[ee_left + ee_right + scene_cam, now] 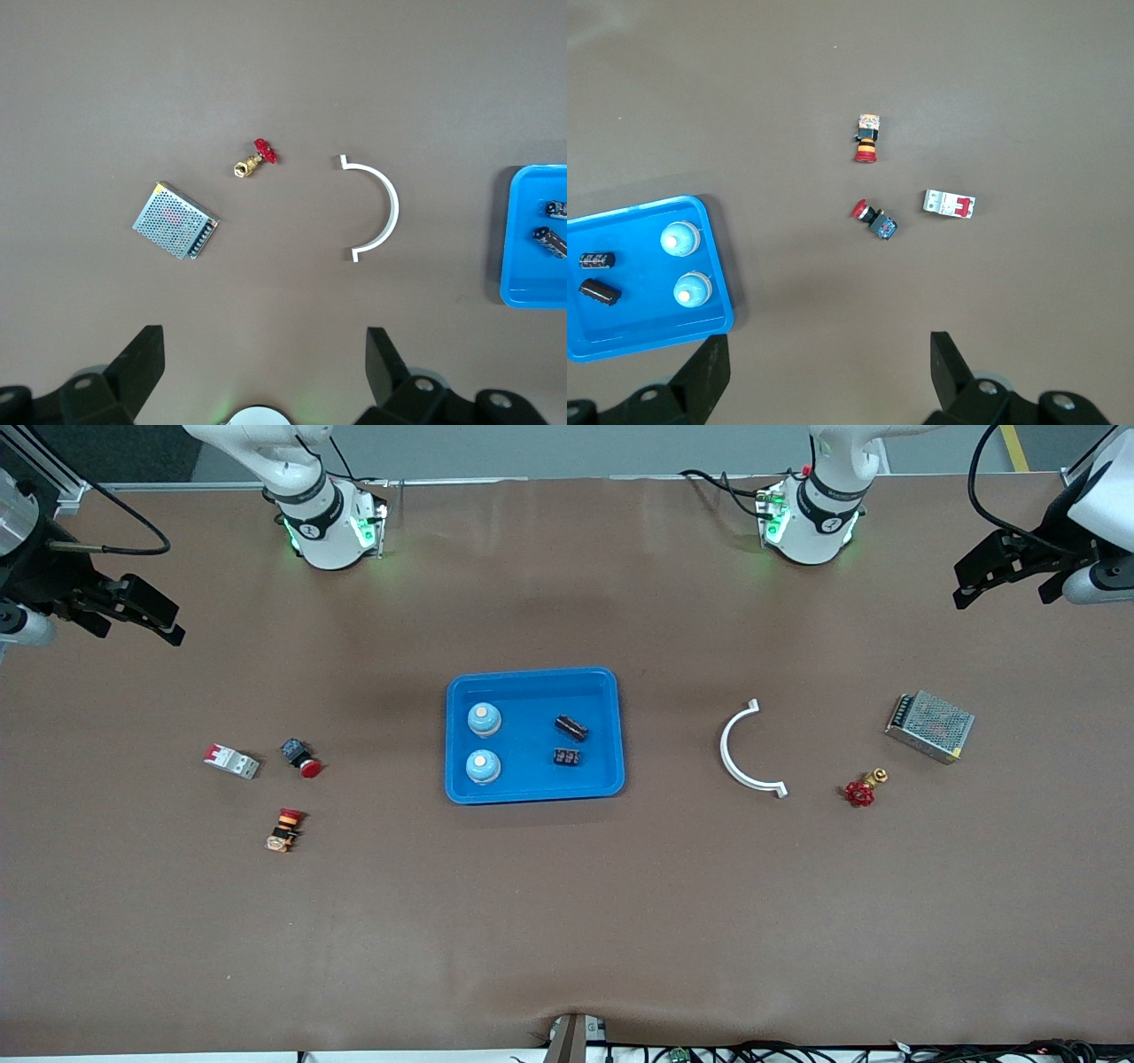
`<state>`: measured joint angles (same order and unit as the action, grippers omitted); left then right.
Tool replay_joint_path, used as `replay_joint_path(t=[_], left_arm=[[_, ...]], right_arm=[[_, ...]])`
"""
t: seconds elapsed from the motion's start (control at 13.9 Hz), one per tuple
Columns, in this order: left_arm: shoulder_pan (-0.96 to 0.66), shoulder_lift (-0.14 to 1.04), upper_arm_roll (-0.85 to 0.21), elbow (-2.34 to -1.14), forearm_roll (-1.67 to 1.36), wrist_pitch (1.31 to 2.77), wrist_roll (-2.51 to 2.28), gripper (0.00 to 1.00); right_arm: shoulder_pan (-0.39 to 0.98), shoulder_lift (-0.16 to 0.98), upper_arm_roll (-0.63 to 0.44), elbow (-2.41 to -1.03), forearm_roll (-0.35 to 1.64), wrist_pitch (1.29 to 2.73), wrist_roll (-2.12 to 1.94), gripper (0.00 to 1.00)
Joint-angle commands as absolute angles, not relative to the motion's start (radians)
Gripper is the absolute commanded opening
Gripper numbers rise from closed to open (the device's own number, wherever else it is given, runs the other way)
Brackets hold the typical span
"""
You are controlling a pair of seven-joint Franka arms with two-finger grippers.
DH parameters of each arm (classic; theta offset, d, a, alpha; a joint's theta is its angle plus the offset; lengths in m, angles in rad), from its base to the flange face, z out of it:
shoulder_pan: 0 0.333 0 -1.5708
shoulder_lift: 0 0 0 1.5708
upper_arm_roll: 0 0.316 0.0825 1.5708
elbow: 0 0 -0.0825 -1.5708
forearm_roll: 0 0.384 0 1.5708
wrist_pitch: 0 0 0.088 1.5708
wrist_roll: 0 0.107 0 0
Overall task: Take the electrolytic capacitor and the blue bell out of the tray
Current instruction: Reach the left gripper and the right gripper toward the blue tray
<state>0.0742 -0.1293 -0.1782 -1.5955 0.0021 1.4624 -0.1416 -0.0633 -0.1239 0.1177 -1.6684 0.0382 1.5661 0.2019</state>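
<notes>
A blue tray [530, 726] sits mid-table. In it, two light-blue dome bells [484, 720] [483, 766] stand at the side toward the right arm's end. Two dark capacitors [571, 727] [567, 757] lie at the side toward the left arm's end. My left gripper [1005, 589] is open and empty, raised over the left arm's end of the table. My right gripper [133, 624] is open and empty, raised over the right arm's end. The right wrist view shows the tray [638, 314], bells [679, 238] and capacitors [599, 291]. The left wrist view shows the tray's edge [523, 266] and capacitors [551, 241].
Toward the left arm's end lie a white curved bracket [744, 757], a red-handled brass valve [861, 790] and a metal mesh power supply [930, 726]. Toward the right arm's end lie a white circuit breaker [232, 761], a red push button [301, 757] and an orange-red switch [285, 830].
</notes>
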Motion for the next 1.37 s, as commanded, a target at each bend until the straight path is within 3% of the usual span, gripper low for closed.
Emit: replay_joint_path(t=[0.0,0.36,0.72,0.94,1.3], left_arm=[[0.075,-0.098,-0.181,-1.549,-0.009,1.442,-0.141,1.0],[0.066,-0.034,-0.186,-1.554,0.019,1.443,-0.143,1.0],[0.063,0.092,-0.267,-1.589,-0.006,1.471,-0.303,1.0],[0.058,0.104,-0.36,-1.713,-0.055,1.635,-0.643,1.0],[-0.078,0.225,-0.403,-1.833,-0.055,1.934,-1.061,1.0]], right_arm=[[-0.067,-0.135,0.114,-1.674,0.057,1.572,0.19,1.0],[-0.067,-0.132,0.114,-1.702,0.057,1.598,0.19,1.0],[-0.066,-0.13,0.114,-1.931,0.057,1.848,0.206,1.0],[-0.043,-0.1,0.118,-2.081,0.057,2.038,0.314,1.0],[0.089,0.086,0.118,-2.08,0.052,2.184,0.614,1.0]])
